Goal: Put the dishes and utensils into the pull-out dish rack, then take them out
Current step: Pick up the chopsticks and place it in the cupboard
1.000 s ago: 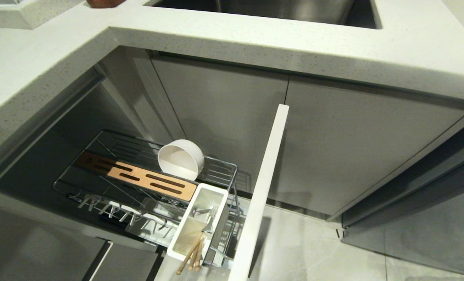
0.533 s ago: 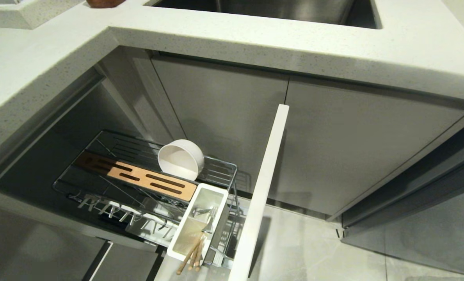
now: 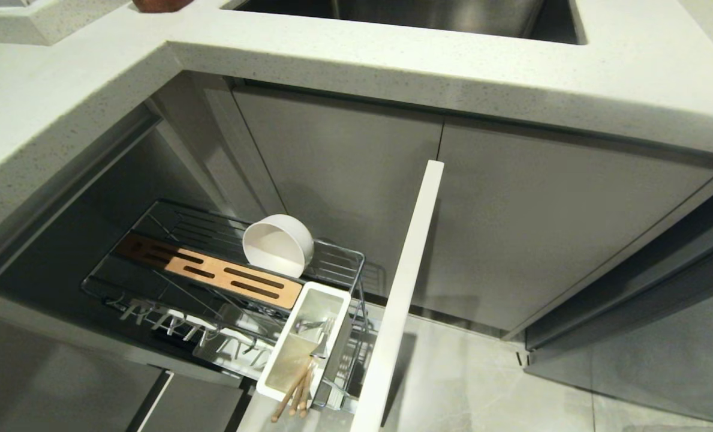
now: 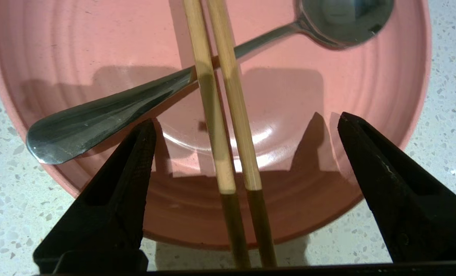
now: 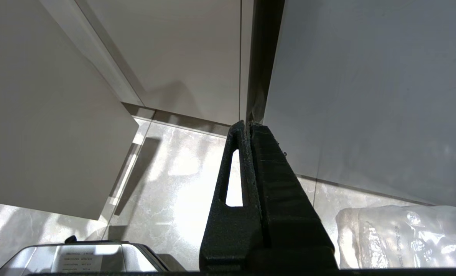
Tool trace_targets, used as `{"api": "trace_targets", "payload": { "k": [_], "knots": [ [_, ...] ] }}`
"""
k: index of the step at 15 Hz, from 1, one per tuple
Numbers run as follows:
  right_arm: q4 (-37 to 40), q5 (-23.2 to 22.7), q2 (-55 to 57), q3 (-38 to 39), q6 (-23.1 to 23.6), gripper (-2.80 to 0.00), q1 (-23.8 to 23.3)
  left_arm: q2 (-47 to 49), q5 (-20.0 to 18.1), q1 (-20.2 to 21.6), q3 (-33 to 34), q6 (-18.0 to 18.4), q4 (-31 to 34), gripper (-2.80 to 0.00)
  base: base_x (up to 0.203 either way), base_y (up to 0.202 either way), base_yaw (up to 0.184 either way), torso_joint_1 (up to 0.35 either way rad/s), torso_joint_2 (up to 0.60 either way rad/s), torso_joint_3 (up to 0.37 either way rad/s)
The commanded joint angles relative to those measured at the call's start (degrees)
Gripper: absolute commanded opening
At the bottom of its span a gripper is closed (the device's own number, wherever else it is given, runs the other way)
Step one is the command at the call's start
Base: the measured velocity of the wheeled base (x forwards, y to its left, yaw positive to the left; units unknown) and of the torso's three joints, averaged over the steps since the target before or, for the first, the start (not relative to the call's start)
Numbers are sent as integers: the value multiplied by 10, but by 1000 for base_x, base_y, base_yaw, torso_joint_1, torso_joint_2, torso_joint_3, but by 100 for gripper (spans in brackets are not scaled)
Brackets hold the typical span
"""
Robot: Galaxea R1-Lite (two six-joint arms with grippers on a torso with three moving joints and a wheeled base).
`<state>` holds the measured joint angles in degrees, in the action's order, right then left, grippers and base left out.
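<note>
As left gripper (image 4: 247, 122) fingers are being held apart | chopsticks (image 4: 228, 115) being straddled over pink plate (image 4: 78, 50) | grasp pending.

The head camera looked steeply down past the counter edge (image 3: 392, 66) onto the pull-out dish rack (image 3: 224, 282). The left wrist camera sat close above the pink plate (image 4: 97, 50). The right wrist camera faced cabinet fronts (image 5: 174, 57) and floor (image 5: 181, 184), like the head view.

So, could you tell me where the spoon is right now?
In the left wrist view, the spoon lies across the pink plate on the speckled counter, under the two chopsticks.
</note>
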<state>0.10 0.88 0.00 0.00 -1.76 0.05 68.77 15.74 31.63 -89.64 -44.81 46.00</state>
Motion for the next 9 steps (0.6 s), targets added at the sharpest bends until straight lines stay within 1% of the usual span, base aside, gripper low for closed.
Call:
{"api": "trace_targets", "payload": {
  "k": [1,9],
  "knots": [
    [0,0,0,1,0,-280,0,1,1,0,0,-3,3,-280,0,0,0,0,0,0],
    [0,0,0,2,0,-280,0,1,2,9,-6,-3,3,-280,0,0,0,0,0,0]
  ]
}}
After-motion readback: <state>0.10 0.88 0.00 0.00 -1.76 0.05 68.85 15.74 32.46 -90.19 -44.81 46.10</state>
